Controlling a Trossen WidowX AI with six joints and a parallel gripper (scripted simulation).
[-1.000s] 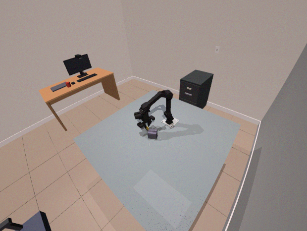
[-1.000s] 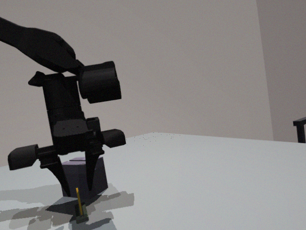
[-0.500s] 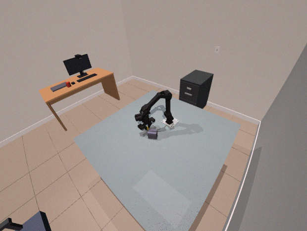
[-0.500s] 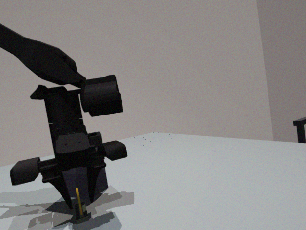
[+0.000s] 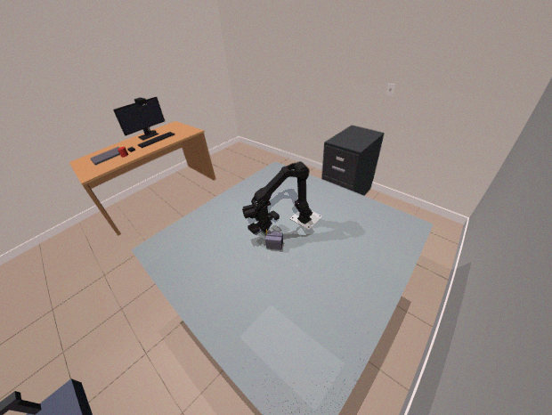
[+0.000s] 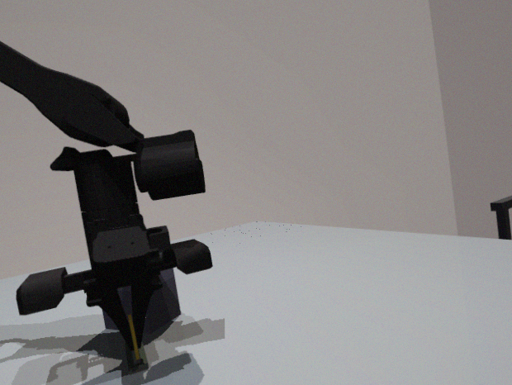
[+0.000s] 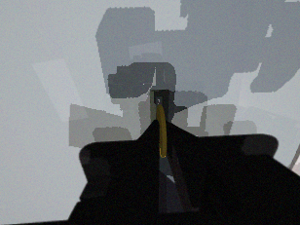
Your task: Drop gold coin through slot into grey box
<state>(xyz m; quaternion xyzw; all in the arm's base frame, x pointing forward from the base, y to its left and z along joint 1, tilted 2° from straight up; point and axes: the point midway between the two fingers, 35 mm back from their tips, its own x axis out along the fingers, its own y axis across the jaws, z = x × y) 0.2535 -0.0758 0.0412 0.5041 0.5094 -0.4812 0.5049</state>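
Right, we start with the pale tabletop [image 6: 352, 289] carrying everything, shadows pooled under the arm. Our arm [image 5: 285, 183] folds forward from its base and points the wrist straight down, which is what we need for a coin standing on edge. Just behind the fingers sits the grey box [image 5: 273, 241], close by so the carry should be short; its slot we cannot make out from here. Now the end effector [image 6: 135, 330]: we have it clenched on the gold coin [image 6: 133, 335], the two dark fingers pinching the flat faces with the thin yellow edge showing between them. In the wrist view the coin [image 7: 162, 135] runs as a narrow gold strip up the gap between the fingers, so the grip looks centred. The coin's lower edge sits in the dark-green holder [image 6: 139, 362], right at the fingertips, so nothing is lifted yet. We judge the grasp made and the lift next, straight up, because any sideways drag could catch on the holder or twist the coin.
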